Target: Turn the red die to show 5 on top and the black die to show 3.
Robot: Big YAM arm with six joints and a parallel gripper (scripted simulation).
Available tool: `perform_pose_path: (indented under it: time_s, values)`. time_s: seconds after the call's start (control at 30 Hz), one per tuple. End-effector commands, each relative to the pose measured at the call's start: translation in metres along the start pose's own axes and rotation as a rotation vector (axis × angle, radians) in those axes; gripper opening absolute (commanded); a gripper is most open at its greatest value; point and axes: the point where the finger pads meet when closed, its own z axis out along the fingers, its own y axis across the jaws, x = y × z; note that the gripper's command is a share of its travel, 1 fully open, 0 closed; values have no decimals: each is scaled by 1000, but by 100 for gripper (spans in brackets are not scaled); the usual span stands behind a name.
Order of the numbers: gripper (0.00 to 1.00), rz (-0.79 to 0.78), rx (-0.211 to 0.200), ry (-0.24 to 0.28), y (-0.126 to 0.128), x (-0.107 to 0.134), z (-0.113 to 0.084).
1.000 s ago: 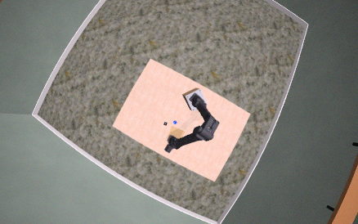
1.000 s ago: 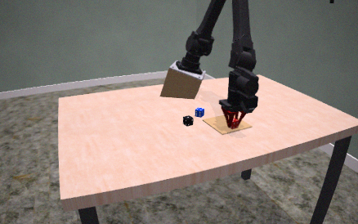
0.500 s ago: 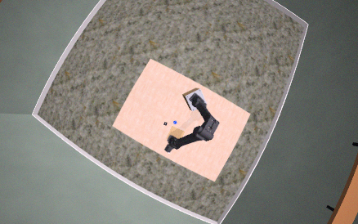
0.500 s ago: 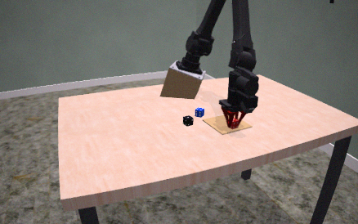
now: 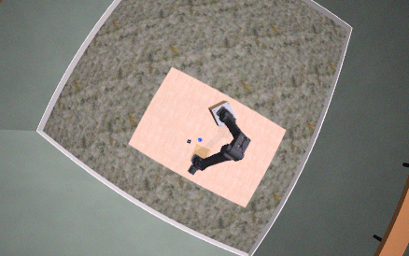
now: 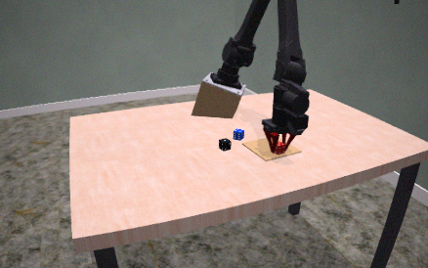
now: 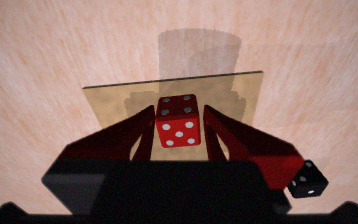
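Observation:
The red die (image 7: 178, 121) lies flat on the tan mat (image 7: 115, 100) between my red fingers. In the wrist view its face towards the camera shows five pips and the face beyond shows four. My gripper (image 7: 179, 111) is open, with a narrow gap on each side of the die. In the side view the gripper (image 6: 279, 145) points down onto the mat (image 6: 268, 148). The black die (image 6: 225, 144) and the blue die (image 6: 238, 134) lie on the table left of the mat, apart from each other. The black die also shows at the wrist view's lower right (image 7: 309, 180).
The arm's base box (image 6: 217, 100) stands behind the dice near the table's far edge. The mat lies near the table's front right part (image 5: 202, 150). The table's near edge runs close in front of the mat.

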Motion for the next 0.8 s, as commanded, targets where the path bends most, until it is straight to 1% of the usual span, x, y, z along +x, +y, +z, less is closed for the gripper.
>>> perform_pose_path:
  time_s: [0.0,0.1,0.17,0.23,0.3,0.33,0.47,0.77]
  values:
    - [44,-12,2,-26,5,-9,-2]
    - [44,-13,2,-29,5,-10,-3]
    - [44,-14,3,-37,6,-12,-13]
    - [44,-12,5,-36,2,-12,-19]
    - [44,-12,5,-36,2,-12,-19]
    - [44,-12,6,-41,-1,-14,-23]
    - [44,-13,8,-65,-2,-26,-44]
    - [44,-15,7,-70,-1,-26,-94]
